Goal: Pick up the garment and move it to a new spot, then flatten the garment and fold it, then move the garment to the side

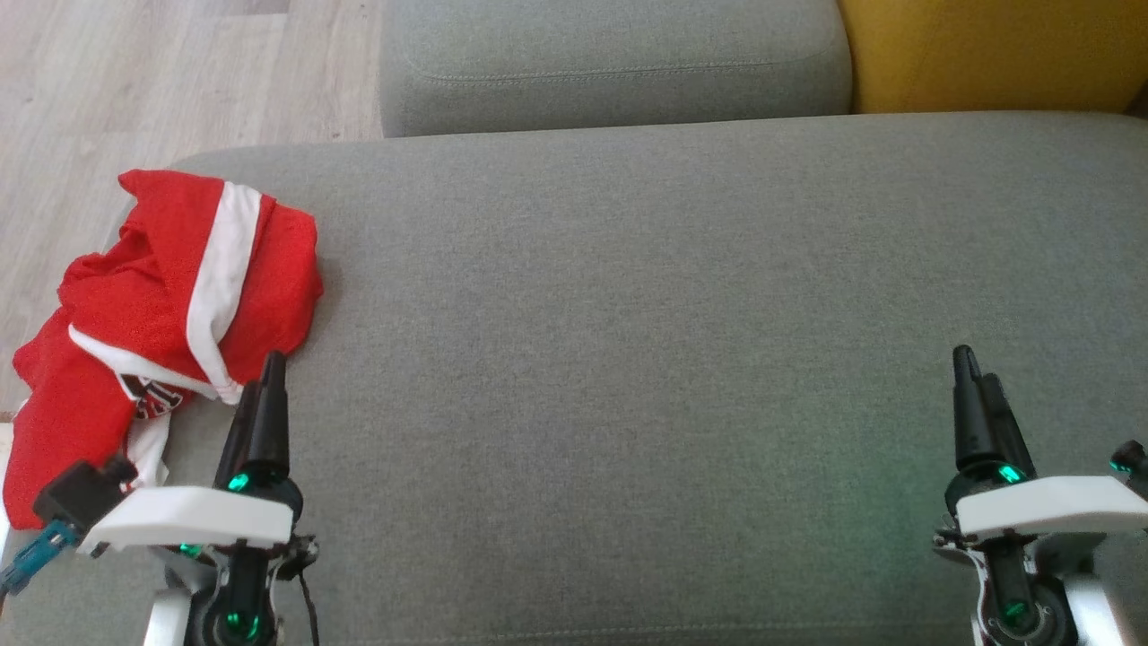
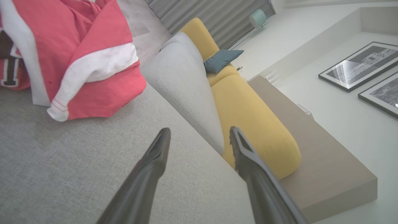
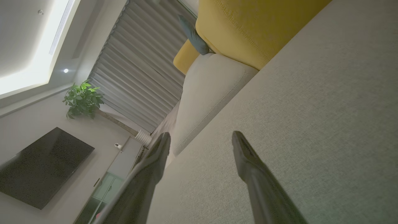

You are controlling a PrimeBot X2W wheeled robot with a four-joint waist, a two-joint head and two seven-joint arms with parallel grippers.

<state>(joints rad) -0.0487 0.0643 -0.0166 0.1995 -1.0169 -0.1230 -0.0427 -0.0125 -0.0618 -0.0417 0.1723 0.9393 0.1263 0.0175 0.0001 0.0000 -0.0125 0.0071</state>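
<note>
Soft even daylight; wrist views dimmer, wide-angle warped.

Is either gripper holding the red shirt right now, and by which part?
Nothing is held. The left gripper and right gripper are open and empty; the shirt lies untouched.

The head camera looks steeply down on the grey seat cushion (image 1: 628, 296) from close above. Both wrist cameras sit low over that cushion, rolled sideways, facing along it toward the yellow sofa section (image 2: 248, 118); all three views share the cushion.
</note>
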